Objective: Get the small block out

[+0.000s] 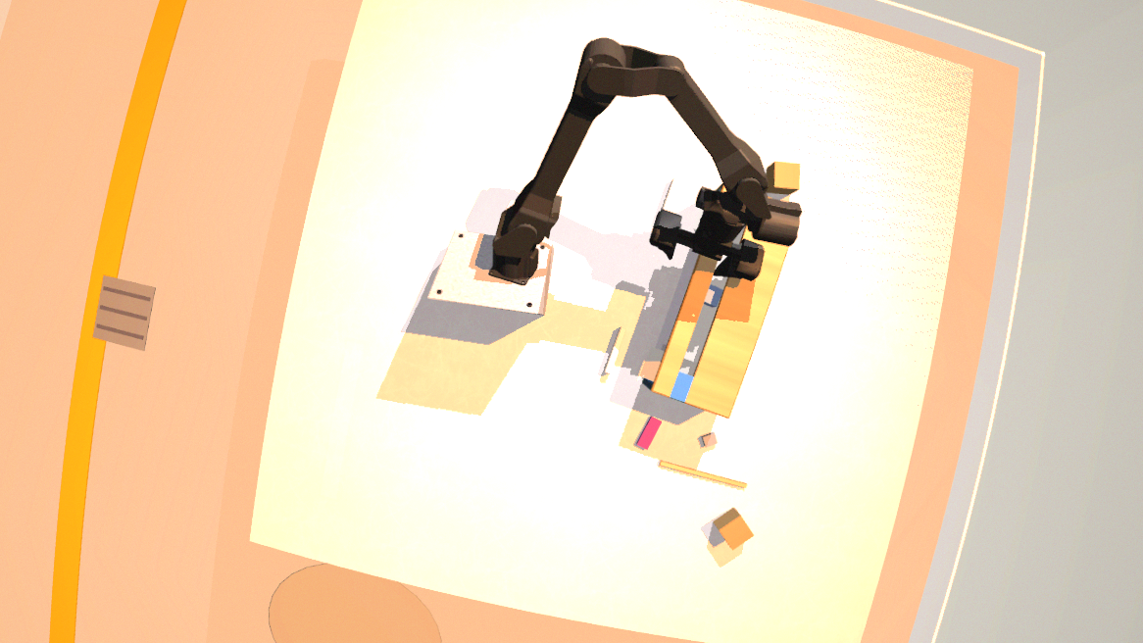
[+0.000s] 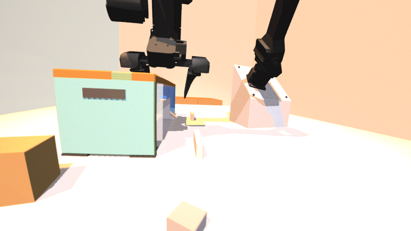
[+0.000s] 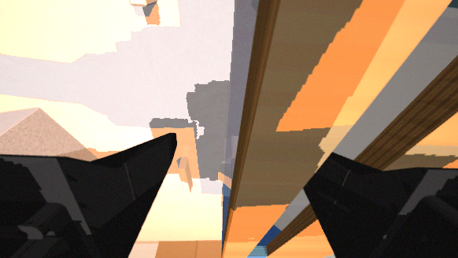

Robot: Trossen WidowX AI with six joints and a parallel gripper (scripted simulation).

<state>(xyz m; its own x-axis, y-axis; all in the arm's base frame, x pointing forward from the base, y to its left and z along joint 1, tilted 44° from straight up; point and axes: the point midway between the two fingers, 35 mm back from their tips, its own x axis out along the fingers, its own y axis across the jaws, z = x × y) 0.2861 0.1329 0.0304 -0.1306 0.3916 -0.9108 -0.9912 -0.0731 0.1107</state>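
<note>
The place looks like a robot lab or test area, though I cannot say which exactly — a black jointed arm (image 1: 635, 77) (image 2: 277, 34) stands on a bolted base (image 1: 468, 279) (image 2: 239, 106), and beside it is a pale worktop (image 1: 383, 495) (image 2: 287, 183) with a box (image 1: 739, 352) (image 2: 106, 123) and loose blocks (image 1: 732, 528) (image 2: 186, 217).

Box (image 1: 743, 360) (image 2: 104, 126) (image 3: 264, 185): mint end, dark slot, orange-edged top. Gripper (image 1: 697, 264) (image 2: 168, 84) (image 3: 233, 141): black, fingers apart, one largely hidden behind box. Orange block (image 1: 786, 174) (image 2: 17, 169): left foreground. Pale block (image 2: 186, 215): near foreground. Pedestal (image 1: 479, 283) (image 2: 239, 106) (image 3: 39, 135): pale, sloped top.
</note>
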